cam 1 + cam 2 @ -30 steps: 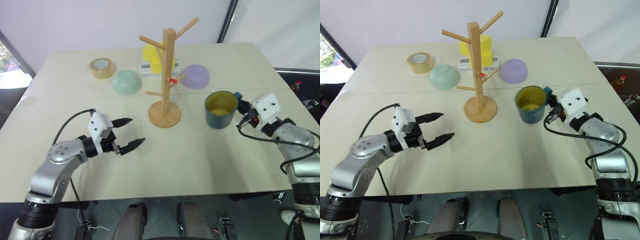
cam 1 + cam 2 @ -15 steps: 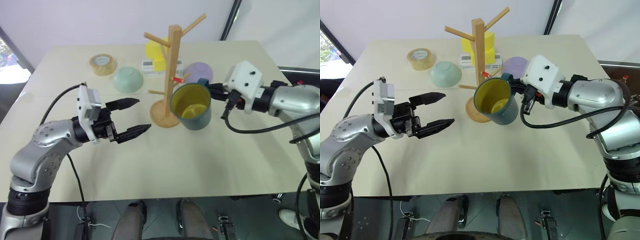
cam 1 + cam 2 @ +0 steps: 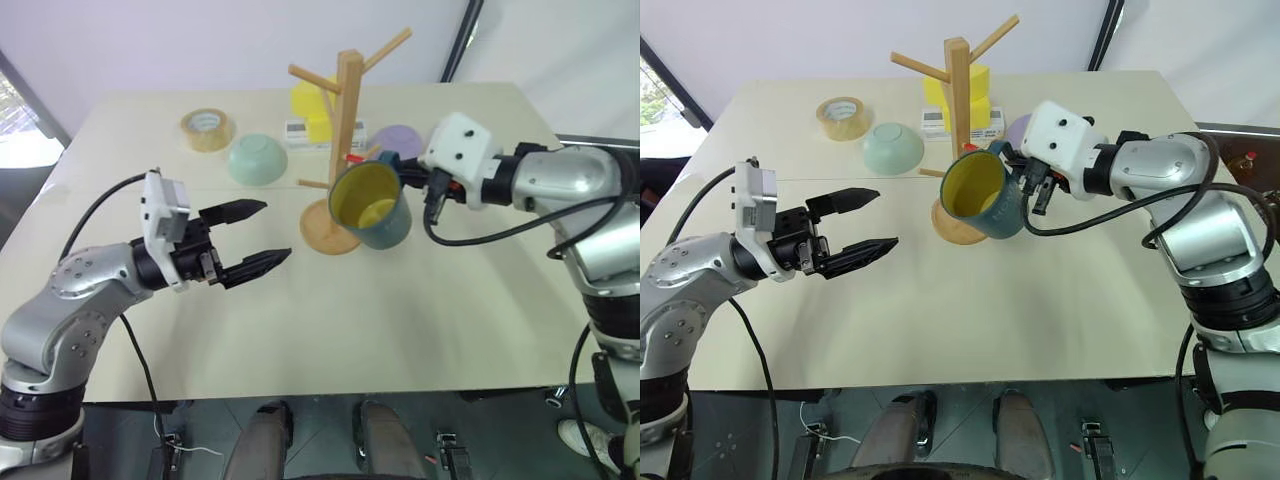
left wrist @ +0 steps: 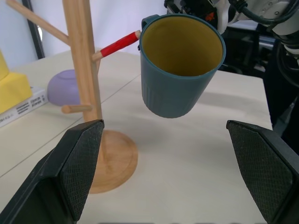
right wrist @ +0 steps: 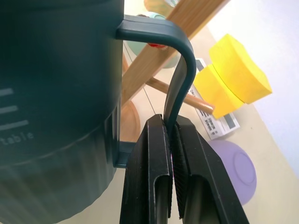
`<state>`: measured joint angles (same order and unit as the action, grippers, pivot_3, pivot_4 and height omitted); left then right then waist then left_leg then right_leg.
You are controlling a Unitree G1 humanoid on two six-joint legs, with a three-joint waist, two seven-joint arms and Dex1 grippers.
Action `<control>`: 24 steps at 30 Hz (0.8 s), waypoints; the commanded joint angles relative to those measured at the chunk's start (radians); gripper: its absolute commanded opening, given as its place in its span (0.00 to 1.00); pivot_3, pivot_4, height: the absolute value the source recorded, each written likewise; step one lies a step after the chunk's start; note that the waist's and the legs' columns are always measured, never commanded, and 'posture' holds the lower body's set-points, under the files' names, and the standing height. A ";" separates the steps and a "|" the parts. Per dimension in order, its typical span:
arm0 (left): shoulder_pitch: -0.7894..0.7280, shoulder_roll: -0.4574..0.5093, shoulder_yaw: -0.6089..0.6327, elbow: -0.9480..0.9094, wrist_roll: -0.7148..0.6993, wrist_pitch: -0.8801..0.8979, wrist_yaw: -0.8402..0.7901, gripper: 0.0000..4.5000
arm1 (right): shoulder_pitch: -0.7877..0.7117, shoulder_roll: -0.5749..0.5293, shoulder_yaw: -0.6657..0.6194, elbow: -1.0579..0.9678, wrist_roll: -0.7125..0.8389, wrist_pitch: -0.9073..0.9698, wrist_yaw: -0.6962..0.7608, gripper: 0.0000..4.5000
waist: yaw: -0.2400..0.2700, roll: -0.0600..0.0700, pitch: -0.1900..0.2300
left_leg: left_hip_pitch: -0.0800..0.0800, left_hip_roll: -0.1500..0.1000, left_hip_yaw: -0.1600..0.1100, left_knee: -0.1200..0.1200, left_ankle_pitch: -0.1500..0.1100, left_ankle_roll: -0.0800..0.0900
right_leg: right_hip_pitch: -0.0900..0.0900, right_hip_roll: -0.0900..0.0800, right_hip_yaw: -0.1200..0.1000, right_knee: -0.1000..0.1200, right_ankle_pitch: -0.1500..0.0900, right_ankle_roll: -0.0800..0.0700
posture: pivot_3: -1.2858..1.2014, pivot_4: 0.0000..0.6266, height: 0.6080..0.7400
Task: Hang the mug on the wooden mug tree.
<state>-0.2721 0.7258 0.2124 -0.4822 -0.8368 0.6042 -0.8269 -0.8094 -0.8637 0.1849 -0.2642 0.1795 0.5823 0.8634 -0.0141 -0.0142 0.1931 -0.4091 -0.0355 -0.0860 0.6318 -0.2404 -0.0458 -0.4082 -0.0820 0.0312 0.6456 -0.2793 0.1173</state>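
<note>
The teal-blue mug point(image 3: 371, 207) with a yellow inside hangs in the air, tipped so its mouth faces me. My right gripper point(image 5: 171, 128) is shut on its loop handle point(image 5: 176, 70). The mug is just right of the wooden mug tree point(image 3: 347, 125), in front of the lower peg with the red tag point(image 4: 117, 44) and above the round base point(image 3: 325, 230). My left gripper point(image 3: 272, 232) stands open above the table, left of the tree and apart from it, fingers pointing at the mug with nothing between them.
Behind the tree lie a mint-green bowl point(image 3: 256, 160), a roll of tape point(image 3: 206, 128), yellow blocks point(image 3: 308, 108) on a small white device, and a lilac bowl point(image 3: 403, 140). The near half of the cream table point(image 3: 400, 320) is bare.
My right gripper has lifted the mug off the table at the right, carried it left to the tree and tipped it. My left gripper has risen a little.
</note>
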 commanded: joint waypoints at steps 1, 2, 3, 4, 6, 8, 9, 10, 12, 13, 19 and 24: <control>0.011 0.006 0.023 -0.005 0.007 -0.019 -0.003 1.00 | -0.043 0.015 -0.009 -0.003 -0.021 -0.014 0.006 0.01 | 0.000 0.000 0.000 | 0.000 0.000 0.000 0.000 0.000 0.000 | 0.000 0.000 0.000 0.000 0.000 0.000 | 0.52 0.24 1.00; 0.015 0.005 0.022 -0.003 0.010 -0.021 -0.004 1.00 | -0.046 0.021 -0.005 0.001 -0.028 -0.012 0.008 0.01 | 0.000 0.000 0.000 | 0.000 0.000 0.000 0.000 0.000 0.000 | 0.000 0.000 0.000 0.000 0.000 0.000 | 0.52 0.24 1.00; 0.017 0.004 0.022 -0.001 0.012 -0.024 -0.003 1.00 | -0.050 0.027 0.001 0.007 -0.037 -0.013 0.007 0.01 | -0.001 0.000 0.000 | 0.000 0.000 0.000 0.000 0.000 0.000 | 0.000 0.000 0.000 0.000 0.000 0.000 | 0.52 0.24 1.00; 0.019 0.002 0.021 0.000 0.014 -0.025 -0.003 1.00 | -0.054 0.034 0.005 0.014 -0.044 -0.012 0.006 0.01 | -0.001 0.000 0.000 | 0.000 0.000 0.000 0.000 0.000 0.000 | 0.000 0.000 0.000 0.000 0.000 0.000 | 0.52 0.24 1.00; 0.022 -0.002 0.021 0.002 0.017 -0.027 -0.002 1.00 | -0.063 0.049 0.011 0.026 -0.055 -0.010 0.003 0.01 | -0.001 0.000 0.000 | 0.000 0.000 0.000 0.000 0.000 0.000 | 0.000 0.000 0.000 0.001 0.000 0.000 | 0.52 0.24 1.00; 0.023 -0.006 0.019 0.003 0.020 -0.027 -0.001 1.00 | -0.071 0.061 0.018 0.033 -0.067 -0.007 0.005 0.01 | -0.001 0.000 0.000 | 0.000 0.000 0.000 0.000 0.000 0.000 | 0.000 0.000 0.000 0.001 0.000 0.000 | 0.52 0.24 1.00; 0.023 -0.007 0.020 0.003 0.020 -0.027 0.000 1.00 | -0.074 0.065 0.021 0.036 -0.073 -0.006 0.006 0.01 | -0.001 0.000 0.000 | 0.001 0.000 0.000 0.000 0.000 0.000 | 0.000 0.000 0.000 0.002 0.000 0.000 | 0.52 0.24 1.00; 0.025 -0.009 0.021 0.003 0.020 -0.027 0.000 1.00 | -0.080 0.072 0.023 0.036 -0.074 0.003 0.004 0.01 | -0.001 0.000 0.000 | 0.001 0.000 0.000 0.000 0.000 0.000 | 0.000 0.000 0.000 0.002 0.000 0.000 | 0.52 0.24 1.00; 0.027 -0.012 0.021 0.002 0.021 -0.027 0.001 1.00 | -0.089 0.079 0.026 0.037 -0.080 0.014 0.002 0.01 | -0.002 0.000 0.000 | 0.001 0.000 0.000 0.001 0.000 -0.001 | 0.000 0.000 0.000 0.002 0.000 0.000 | 0.52 0.24 1.00; 0.027 -0.013 0.020 0.002 0.022 -0.027 0.002 1.00 | -0.091 0.078 0.030 0.036 -0.085 0.017 0.005 0.01 | -0.002 0.000 0.000 | 0.001 0.000 0.000 0.001 0.001 -0.001 | 0.000 0.000 0.000 0.002 0.001 -0.001 | 0.52 0.24 1.00; 0.030 -0.016 0.023 -0.002 0.022 -0.024 0.006 1.00 | -0.104 0.070 0.037 -0.007 -0.098 0.062 0.022 0.01 | 0.000 0.000 0.000 | 0.001 0.000 0.000 0.000 0.001 -0.001 | 0.000 0.000 0.000 0.002 0.001 -0.001 | 0.52 0.24 1.00; 0.023 -0.016 0.020 0.001 0.022 -0.022 0.007 1.00 | -0.117 0.055 0.051 -0.041 -0.120 0.095 0.036 0.01 | -0.002 0.000 0.000 | 0.001 0.000 0.000 0.000 0.001 -0.001 | 0.000 0.000 0.000 0.002 0.001 -0.001 | 0.52 0.24 1.00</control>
<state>-0.2412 0.7076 0.2137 -0.4704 -0.8159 0.5997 -0.8236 -0.8928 -0.8022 0.2514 -0.2665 0.0685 0.6738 0.8994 -0.0158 -0.0142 0.1931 -0.4084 -0.0360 -0.0860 0.6324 -0.2397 -0.0468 -0.4084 -0.0817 0.0312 0.6477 -0.2787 0.1167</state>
